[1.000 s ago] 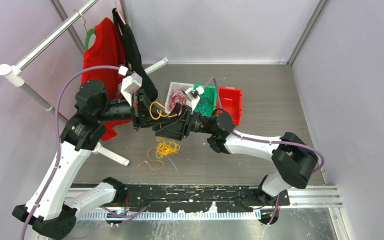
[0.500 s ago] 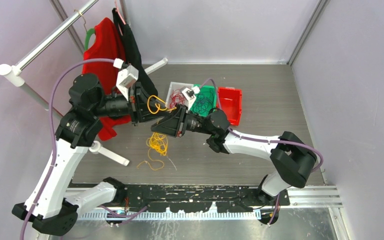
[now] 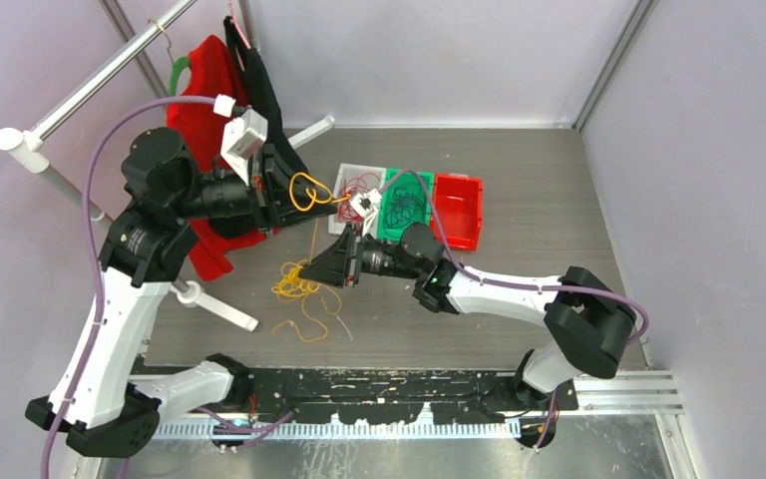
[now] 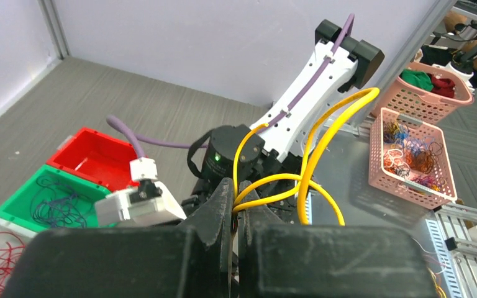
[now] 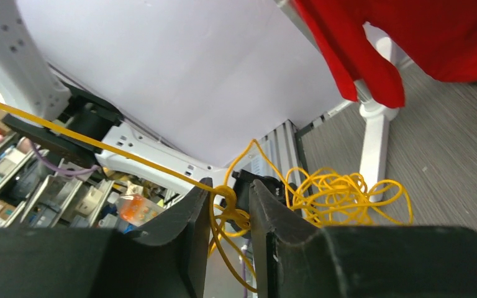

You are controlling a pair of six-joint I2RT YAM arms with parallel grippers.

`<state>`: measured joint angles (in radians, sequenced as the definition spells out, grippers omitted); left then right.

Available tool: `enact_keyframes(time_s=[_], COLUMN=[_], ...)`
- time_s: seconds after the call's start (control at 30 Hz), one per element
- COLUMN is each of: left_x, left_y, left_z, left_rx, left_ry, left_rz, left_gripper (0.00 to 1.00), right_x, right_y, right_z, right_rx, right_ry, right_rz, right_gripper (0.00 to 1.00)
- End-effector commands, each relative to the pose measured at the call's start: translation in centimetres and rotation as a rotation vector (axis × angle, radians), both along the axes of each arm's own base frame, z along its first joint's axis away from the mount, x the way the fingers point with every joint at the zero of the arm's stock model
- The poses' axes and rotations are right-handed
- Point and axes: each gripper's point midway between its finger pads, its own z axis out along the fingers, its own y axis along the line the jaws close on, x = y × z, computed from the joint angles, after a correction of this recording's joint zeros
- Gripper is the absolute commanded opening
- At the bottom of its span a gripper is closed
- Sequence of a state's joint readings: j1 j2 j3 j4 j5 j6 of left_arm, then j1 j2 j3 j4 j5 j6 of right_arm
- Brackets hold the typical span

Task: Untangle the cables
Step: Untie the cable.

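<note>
Desk (image 3: 559, 180): grey wood grain, carries everything. The left arm (image 3: 110, 329) comes in from the left and the right arm (image 3: 519, 294) from the right. Their wrists are close together over the middle-left of the desk. Behind the left arm, a red garment (image 3: 199, 110) hangs on a clothes rack (image 3: 90, 80).

Far middle of the desk, three bins touching in a row:
- white bin (image 3: 359, 167), holding red cables (image 3: 359, 183)
- green bin (image 3: 406, 174), holding dark cables (image 3: 404, 205)
- red bin (image 3: 457, 210)

A heap of yellow cables (image 3: 294, 286) lies on the desk, just beside the tip of the right fingers (image 3: 301, 271).

Left fingers (image 3: 291, 195): raised above the desk, pressed together on a yellow strand (image 3: 309, 190) that loops out past their tips. We see a thin run of it drop toward the right fingers and the heap.

Left wrist view: we confirm the left fingers (image 4: 227, 195) are clamped on the strand (image 4: 313, 143), which arches up in two loops. Only this view shows two pink baskets off the desk. The near basket (image 4: 379, 139) holds tangled coloured cables; the far basket (image 4: 466, 93) holds cloth.

Right wrist view: the right fingers (image 5: 204, 198) stand a narrow gap apart, with a yellow knot (image 5: 230, 208) loose between them. The top view hides this. A taut strand (image 5: 99, 146) leaves the knot up-left, and the heap (image 5: 335, 192) lies beyond, by the rack's white foot (image 5: 372, 143).
</note>
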<state>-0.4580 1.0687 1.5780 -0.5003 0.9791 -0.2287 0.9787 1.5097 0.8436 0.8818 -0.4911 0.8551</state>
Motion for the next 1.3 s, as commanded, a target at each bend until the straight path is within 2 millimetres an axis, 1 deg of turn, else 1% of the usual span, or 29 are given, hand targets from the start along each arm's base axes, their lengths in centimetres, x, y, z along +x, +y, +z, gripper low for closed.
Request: enact_keyframes(time_s=[0.0, 0.07, 0.17, 0.37, 0.47, 0.53, 0.8, 0.93, 1.0, 1.07, 1.13, 1.27], left_x=[-0.7, -0.9, -0.9, -0.8, -0.9, -0.9, -1.0, -0.7, -0.3, -0.3, -0.4, -0.4], left_y=[0.4, 0.6, 0.8, 1.2, 1.4, 1.5, 2.2, 2.8, 3.2, 3.6, 4.0, 4.8], left_z=[5.2, 6.7, 8.2, 10.6, 11.6, 12.1, 13.5, 14.7, 15.7, 16.7, 17.8, 19.5], left_rx=[-0.083, -0.1, -0.114, -0.131, -0.142, -0.147, -0.15, -0.156, -0.171, -0.189, -0.205, -0.226], left_ry=[-0.181, -0.219, -0.257, -0.332, -0.362, -0.378, -0.474, -0.547, -0.585, -0.626, -0.665, -0.741], left_rz=[0.01, 0.018, 0.029, 0.065, 0.079, 0.088, 0.131, 0.182, 0.227, 0.254, 0.278, 0.334], left_gripper=[0.0, 0.0, 0.0, 0.0, 0.0, 0.0, 0.0, 0.0, 0.0, 0.0, 0.0, 0.0], right_x=[0.4, 0.6, 0.8, 1.2, 1.2, 1.4, 1.3, 1.4, 1.8, 2.2, 2.7, 3.4], right_y=[-0.7, -1.1, -1.7, -3.1, -4.0, -4.6, -7.1, -8.3, -9.1, -10.0, -11.2, -13.8], right_z=[-4.1, -4.8, -6.1, -8.4, -9.6, -10.4, -12.5, -12.9, -13.9, -14.9, -16.1, -19.4], right_rx=[-0.136, -0.153, -0.194, -0.271, -0.307, -0.333, -0.381, -0.409, -0.479, -0.553, -0.627, -0.775], right_ry=[0.006, 0.003, 0.001, -0.01, -0.014, -0.013, -0.003, -0.009, -0.02, -0.034, -0.045, -0.033], right_rz=[-0.063, -0.091, -0.122, -0.177, -0.205, -0.23, -0.303, -0.342, -0.371, -0.399, -0.443, -0.526], right_gripper=[0.34, 0.34, 0.35, 0.4, 0.41, 0.4, 0.24, 0.14, 0.06, 0.01, 0.01, 0.01])
